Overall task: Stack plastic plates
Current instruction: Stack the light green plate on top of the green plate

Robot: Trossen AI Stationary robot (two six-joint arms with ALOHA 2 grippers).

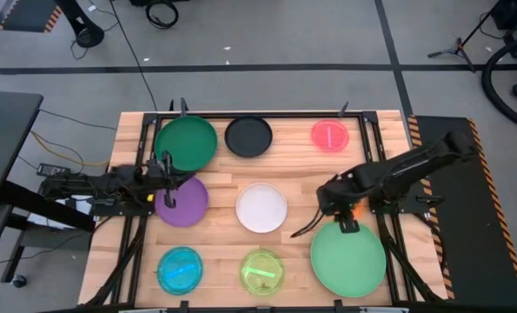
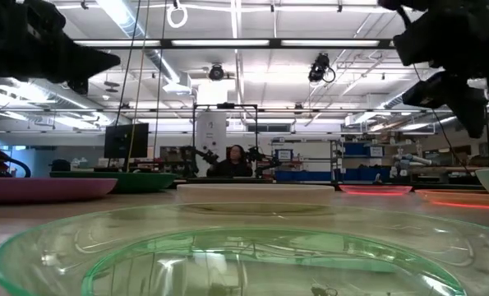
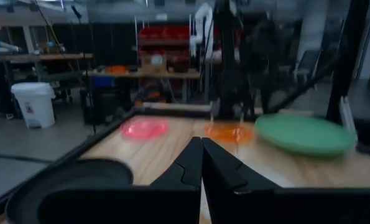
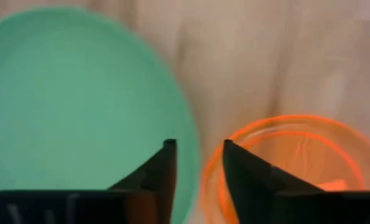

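Observation:
My right gripper [image 1: 348, 219] hangs open over the table's right side. Its fingers [image 4: 197, 149] point down over the gap between the large light green plate [image 1: 348, 258] [image 4: 73, 106] and the small orange plate [image 1: 357, 209] [image 4: 296, 155]. My left gripper [image 1: 169, 176] is shut and empty [image 3: 201, 149], held level between the dark green plate [image 1: 186, 143] and the purple plate [image 1: 184, 202]. The black [image 1: 248, 136], pink [image 1: 329, 135], white [image 1: 261, 208], blue [image 1: 181, 269] and yellow-green [image 1: 262, 271] plates lie flat and apart on the table.
A dark frame [image 1: 267, 114] runs along the table's far edge and down both sides. Bare wood [image 1: 297, 174] shows between the white plate and my right arm. In the low view the yellow-green plate [image 2: 228, 247] fills the foreground, and a person [image 2: 236, 160] sits far behind the table.

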